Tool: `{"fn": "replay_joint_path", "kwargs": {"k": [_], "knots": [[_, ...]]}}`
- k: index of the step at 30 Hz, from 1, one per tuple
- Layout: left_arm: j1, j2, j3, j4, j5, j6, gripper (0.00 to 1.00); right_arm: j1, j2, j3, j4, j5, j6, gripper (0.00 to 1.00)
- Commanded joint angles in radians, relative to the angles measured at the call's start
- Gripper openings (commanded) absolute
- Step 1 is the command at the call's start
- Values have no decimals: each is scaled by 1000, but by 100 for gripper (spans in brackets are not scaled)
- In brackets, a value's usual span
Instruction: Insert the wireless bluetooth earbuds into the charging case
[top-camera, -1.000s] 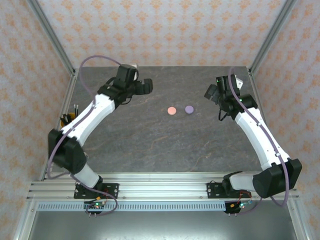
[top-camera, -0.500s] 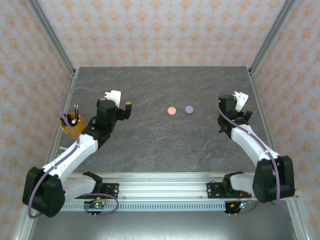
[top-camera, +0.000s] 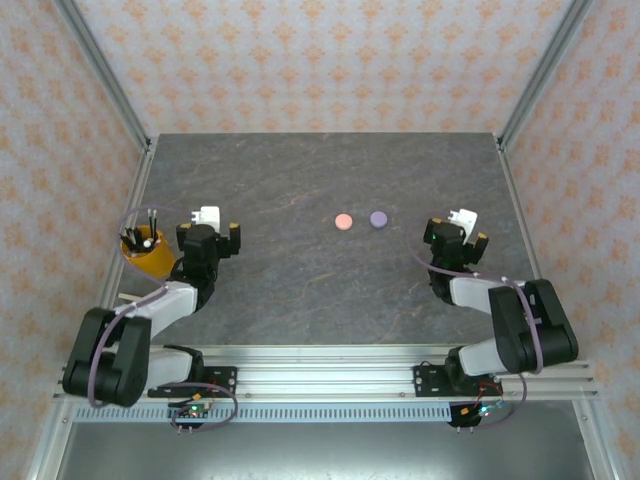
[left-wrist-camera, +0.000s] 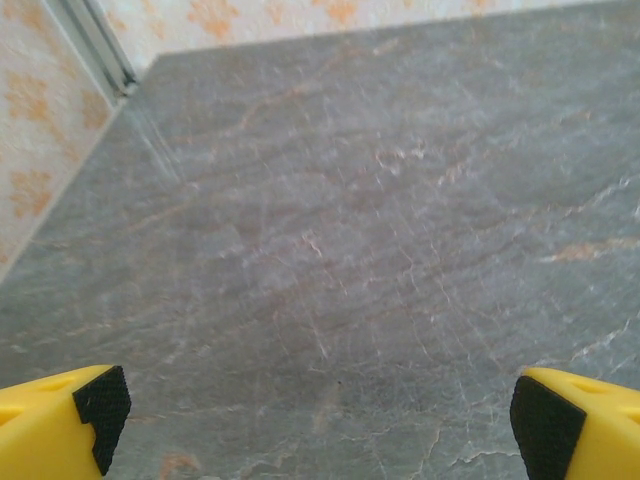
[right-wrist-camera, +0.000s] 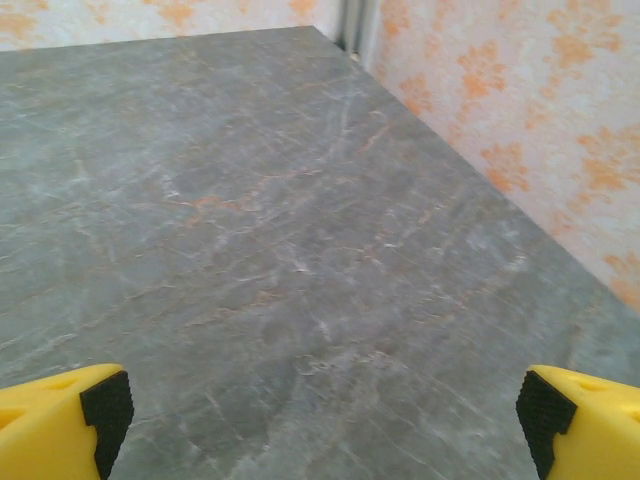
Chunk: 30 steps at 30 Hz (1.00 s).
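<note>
We log left gripper (left-wrist-camera: 320, 415) and right gripper (right-wrist-camera: 322, 412) spread wide, empty, above the table (top-camera: 300, 300) out toward its left and right sides. Pink case (top-camera: 344, 221) and purple case (top-camera: 378, 218) sit side by side mid-table, looking shut. We judge the earbuds are inside.

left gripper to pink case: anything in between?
Nothing. In the top external view, the table between the left gripper and the pink case is bare. The purple case sits beyond it.

Left case (top-camera: 344, 221) just beside right case (top-camera: 378, 218)
</note>
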Motion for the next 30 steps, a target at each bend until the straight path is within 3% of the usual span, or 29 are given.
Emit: {"fn": "replay_joint_path", "kwargs": {"k": [1,4,5,7,9,20,30], "knots": [[46,77,-17,202,105,-22,100,-17,36,4,121,-83,-39,100],[57,161,-17,268,152,-10,100,-97,92,21,136,-205,17,100],[58,185,-9,274,163,-7,100,-106,123,9,201,-212,18,100],[76,206,13,257,188,-16,100,-116,86,36,83,-234,33,100],[107,215,31,238,224,-44,100,-121,106,33,114,-240,32,100],[88,217,44,208,124,-59,100,-125,86,22,112,-252,31,99],[91,218,46,205,128,-62,100,-132,89,38,87,-339,5,99]]}}
